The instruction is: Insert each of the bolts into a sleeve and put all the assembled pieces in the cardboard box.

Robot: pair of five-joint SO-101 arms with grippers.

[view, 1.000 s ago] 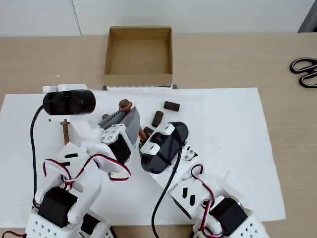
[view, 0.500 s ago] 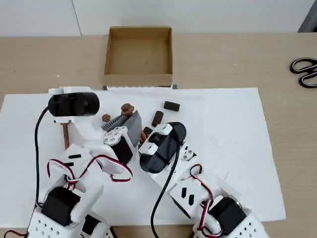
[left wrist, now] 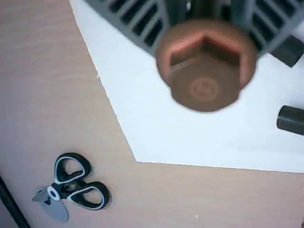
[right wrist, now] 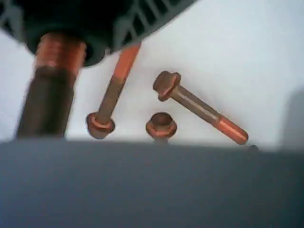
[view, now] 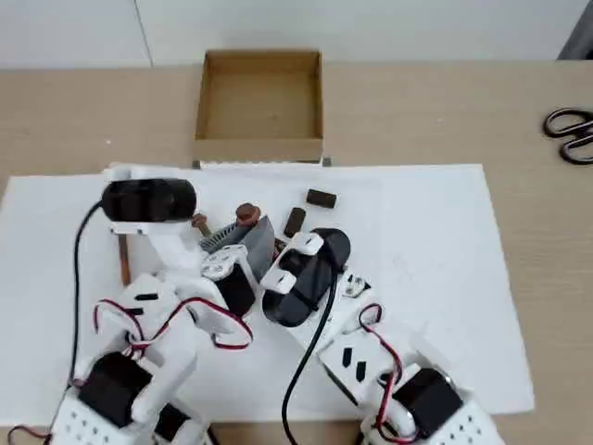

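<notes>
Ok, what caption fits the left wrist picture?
Left gripper clamps a copper bolt head-on over the white paper; scissors lie on the wooden table.

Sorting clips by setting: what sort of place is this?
Likely a robotics lab or hobby workbench: a wooden table covered with white paper, loose bolts, scissors and a cardboard box.
</notes>
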